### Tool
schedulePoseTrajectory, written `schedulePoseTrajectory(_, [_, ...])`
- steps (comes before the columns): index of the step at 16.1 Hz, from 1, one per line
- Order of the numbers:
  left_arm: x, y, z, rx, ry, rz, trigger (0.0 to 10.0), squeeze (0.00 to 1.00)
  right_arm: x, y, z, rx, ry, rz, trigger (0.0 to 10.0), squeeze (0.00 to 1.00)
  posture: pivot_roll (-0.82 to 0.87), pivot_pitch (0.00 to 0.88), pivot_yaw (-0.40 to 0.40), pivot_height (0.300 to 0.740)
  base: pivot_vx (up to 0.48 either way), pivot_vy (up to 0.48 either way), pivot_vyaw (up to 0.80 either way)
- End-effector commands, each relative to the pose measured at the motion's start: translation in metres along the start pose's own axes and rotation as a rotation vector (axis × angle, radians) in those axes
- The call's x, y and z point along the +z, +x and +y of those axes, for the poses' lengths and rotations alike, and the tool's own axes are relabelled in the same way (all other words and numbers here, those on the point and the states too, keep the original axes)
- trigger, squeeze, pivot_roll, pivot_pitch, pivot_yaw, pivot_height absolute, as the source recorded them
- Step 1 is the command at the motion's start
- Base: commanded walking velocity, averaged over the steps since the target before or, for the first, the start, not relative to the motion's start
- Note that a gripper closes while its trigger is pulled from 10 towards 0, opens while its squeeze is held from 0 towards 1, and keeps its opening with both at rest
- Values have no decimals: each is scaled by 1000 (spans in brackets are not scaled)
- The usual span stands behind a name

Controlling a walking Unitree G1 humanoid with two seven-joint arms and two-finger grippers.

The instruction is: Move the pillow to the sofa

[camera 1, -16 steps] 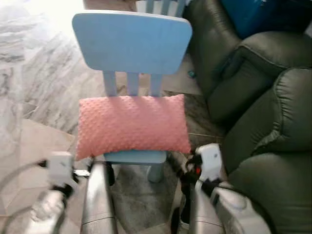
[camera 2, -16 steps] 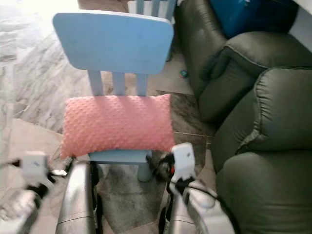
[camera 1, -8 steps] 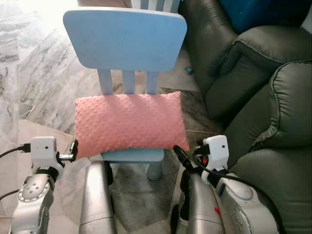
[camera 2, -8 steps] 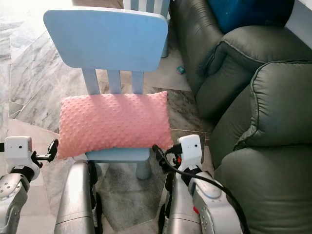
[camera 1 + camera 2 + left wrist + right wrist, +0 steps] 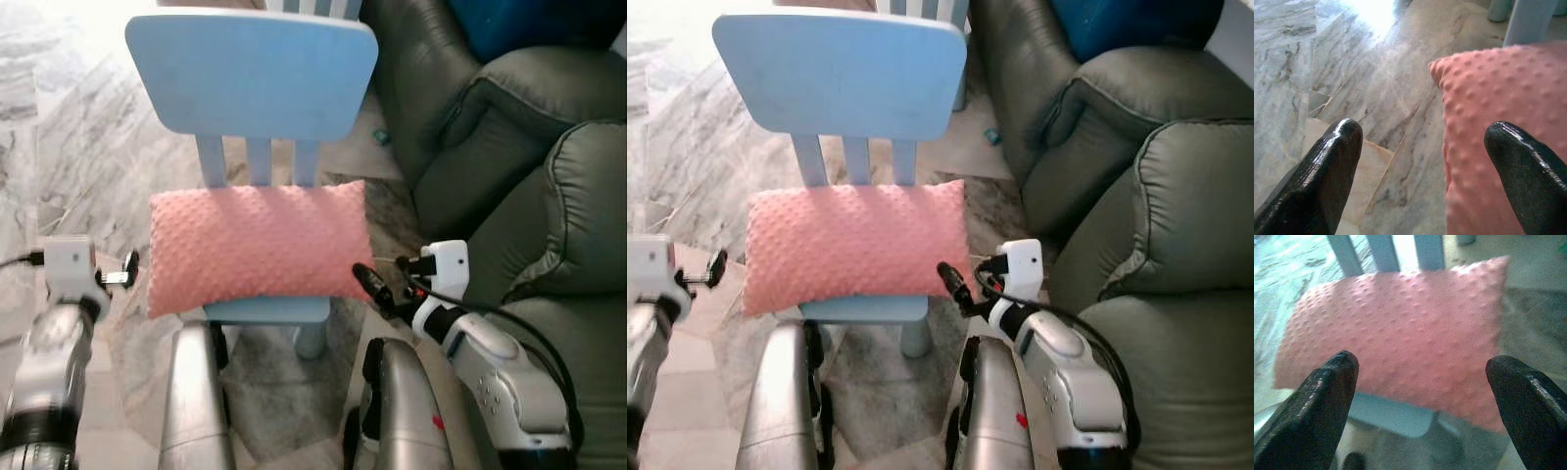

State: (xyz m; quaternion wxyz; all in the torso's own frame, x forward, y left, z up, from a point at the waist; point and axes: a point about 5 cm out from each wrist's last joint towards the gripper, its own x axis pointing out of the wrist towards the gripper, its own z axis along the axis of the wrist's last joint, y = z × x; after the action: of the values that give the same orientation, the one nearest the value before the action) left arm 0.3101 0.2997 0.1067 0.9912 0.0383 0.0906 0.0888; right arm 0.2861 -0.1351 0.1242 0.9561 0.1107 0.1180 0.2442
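Now: pink dimpled fabric pillow [image 5: 259, 247] lying flat across seat of small light-blue plastic chair [image 5: 253, 76], beside dark green leather sofa [image 5: 549, 186]. Left gripper [image 5: 1425, 166] spread wide at pillow's left end; right gripper [image 5: 1420, 396] spread wide at its right front corner, neither touching. Likely light, soft, squashy; best pinched at both short ends, deep enough not to slip.

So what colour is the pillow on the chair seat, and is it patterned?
The pillow is salmon pink with raised dots all over, clearest in the left wrist view.
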Motion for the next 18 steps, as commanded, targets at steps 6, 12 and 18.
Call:
schedulePoseTrajectory(6, [-14, 19, 0, -10, -160, 164, 10000, 0, 10, 13, -14, -59, -15, 68, 10000, 0, -88, 335, -89, 540, 0, 0, 0])
schedulePoseTrajectory(12, [-16, 28, -24, -91, -194, 210, 10000, 0, 0, 33, -35, -71, -43, 155, 10000, 0, -93, 357, -96, 540, 0, 0, 0])
schedulePoseTrajectory(18, [-8, 31, -24, -101, -124, 205, 10000, 0, 0, 47, -53, -20, -81, 144, 10000, 0, -94, 375, -100, 540, 0, 0, 0])
